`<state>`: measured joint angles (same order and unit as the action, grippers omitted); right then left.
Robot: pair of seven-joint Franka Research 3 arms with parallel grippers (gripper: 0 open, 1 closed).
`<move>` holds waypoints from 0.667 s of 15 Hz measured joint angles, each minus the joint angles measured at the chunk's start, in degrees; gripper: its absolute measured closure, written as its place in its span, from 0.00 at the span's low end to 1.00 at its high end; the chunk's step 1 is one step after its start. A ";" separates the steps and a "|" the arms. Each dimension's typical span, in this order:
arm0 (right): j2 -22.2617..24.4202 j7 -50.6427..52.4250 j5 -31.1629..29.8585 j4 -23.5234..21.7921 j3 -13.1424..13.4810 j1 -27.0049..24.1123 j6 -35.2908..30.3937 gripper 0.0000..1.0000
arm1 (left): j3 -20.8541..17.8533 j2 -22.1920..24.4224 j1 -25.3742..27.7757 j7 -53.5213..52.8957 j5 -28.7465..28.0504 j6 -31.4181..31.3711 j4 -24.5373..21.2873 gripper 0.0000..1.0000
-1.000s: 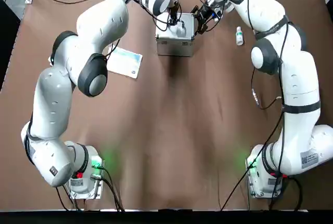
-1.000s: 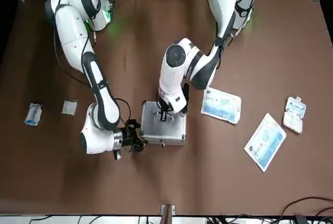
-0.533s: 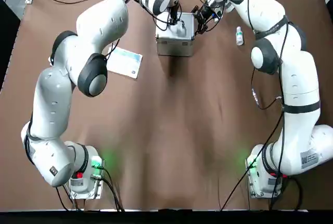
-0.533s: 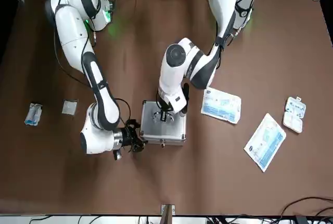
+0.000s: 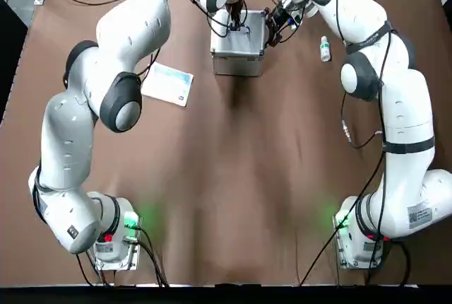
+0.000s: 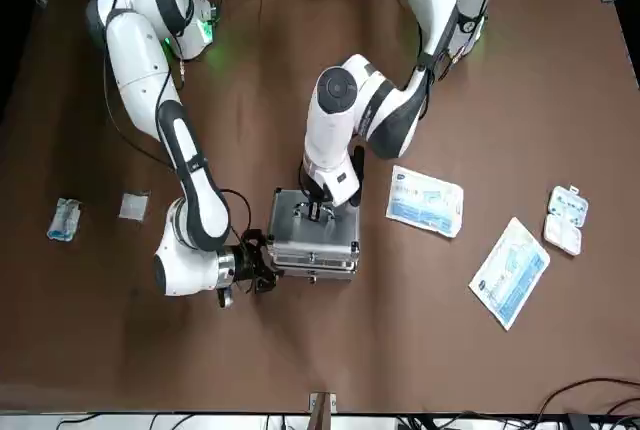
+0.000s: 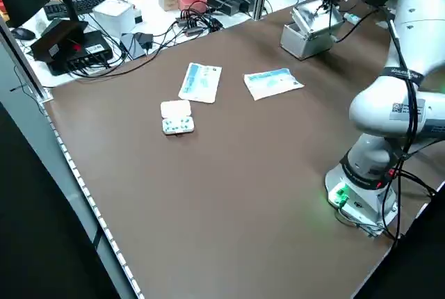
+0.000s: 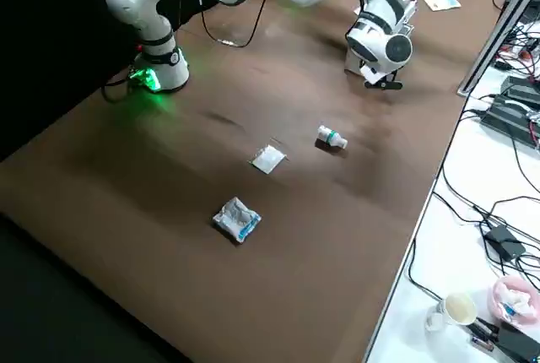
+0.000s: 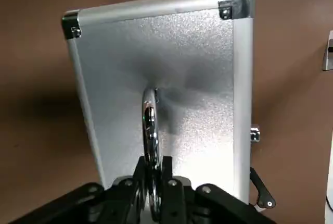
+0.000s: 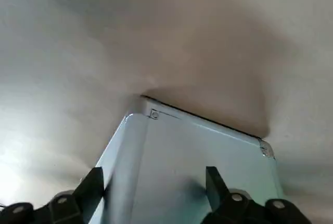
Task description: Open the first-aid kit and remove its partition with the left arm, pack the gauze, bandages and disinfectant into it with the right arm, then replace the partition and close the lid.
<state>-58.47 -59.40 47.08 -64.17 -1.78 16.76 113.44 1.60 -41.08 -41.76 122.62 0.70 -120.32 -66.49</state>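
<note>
The first-aid kit (image 6: pixel 315 252) is a silver metal case at the table's far middle. My left gripper (image 6: pixel 318 212) is shut on the chrome handle (image 9: pixel 150 125) of its lid, and the lid stands slightly lifted with a dark gap under it. My right gripper (image 6: pixel 256 272) is open at the case's end, its fingers (image 10: pixel 94 181) straddling a corner. The partition is hidden inside the case. The disinfectant (image 5: pixel 325 48) lies on the right arm's side. Gauze (image 6: pixel 133 206) and bandages (image 6: pixel 65 218) lie beyond it.
Two flat white packets (image 6: pixel 425 200) (image 6: pixel 510 272) and a small white pill box (image 6: pixel 565 218) lie on the left arm's side of the case. Cables and equipment crowd the bench beyond the table's far edge (image 7: pixel 208 0).
My left gripper has pulled the handle upward and back, so the lid has lifted off the case body. My right gripper has stayed at the case's end.
</note>
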 joint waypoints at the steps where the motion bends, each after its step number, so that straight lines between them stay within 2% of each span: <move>1: -0.01 0.00 0.00 0.01 0.00 0.00 0.00 0.15 | 0.03 0.07 0.00 0.00 0.04 0.18 -0.01 0.86; 10: -0.03 0.00 0.04 0.01 0.00 0.00 -0.02 0.15 | 0.74 1.22 0.00 0.43 0.46 3.50 0.01 0.86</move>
<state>-58.50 -59.40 47.12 -64.16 -1.78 16.76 113.42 2.34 -39.86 -41.76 123.05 1.15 -116.82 -66.48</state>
